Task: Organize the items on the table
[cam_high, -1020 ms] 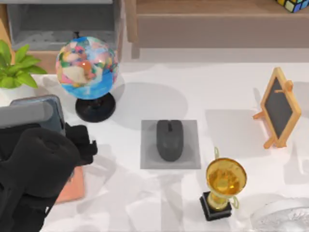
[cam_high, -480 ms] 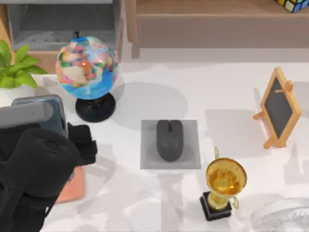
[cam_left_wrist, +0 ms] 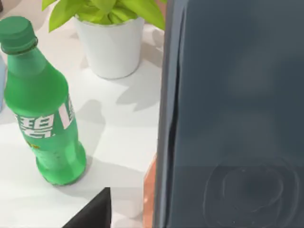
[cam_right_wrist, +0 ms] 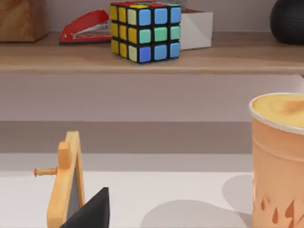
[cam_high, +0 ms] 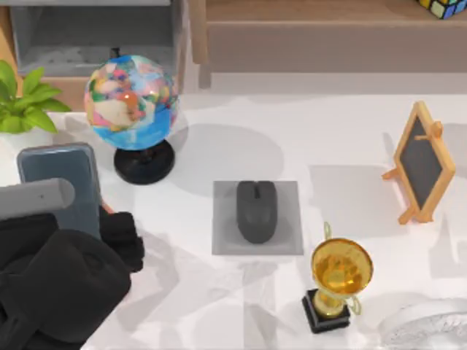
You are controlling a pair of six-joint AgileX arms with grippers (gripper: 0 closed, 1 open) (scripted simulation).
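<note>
The dark-grey mouse (cam_high: 257, 211) rests on a grey pad (cam_high: 222, 244) in the middle of the white table (cam_high: 241, 146). The blue-grey smartphone (cam_high: 60, 182) leans at the left, on an orange stand whose edge (cam_left_wrist: 149, 190) peeks out beside it. My left gripper (cam_high: 91, 230) hovers at the phone's near end, open, with one black finger (cam_high: 124, 237) to the right of the phone. In the left wrist view the phone (cam_left_wrist: 232, 114) is very close. A dark fingertip (cam_right_wrist: 90, 211) of the right gripper shows in the right wrist view, holding nothing.
A globe (cam_high: 131, 102) and a potted plant (cam_high: 22, 102) stand behind the phone, and a green bottle (cam_left_wrist: 42, 109) stands near the plant. A gold trophy (cam_high: 339, 273), a small chalkboard easel (cam_high: 422, 162) and a paper cup (cam_right_wrist: 278, 156) occupy the right. A wooden shelf (cam_high: 321, 36) holding a puzzle cube (cam_high: 441, 6) lines the back.
My left arm has drawn back toward the near left corner, uncovering most of the smartphone. The phone now leans on the orange stand, hiding part of it.
</note>
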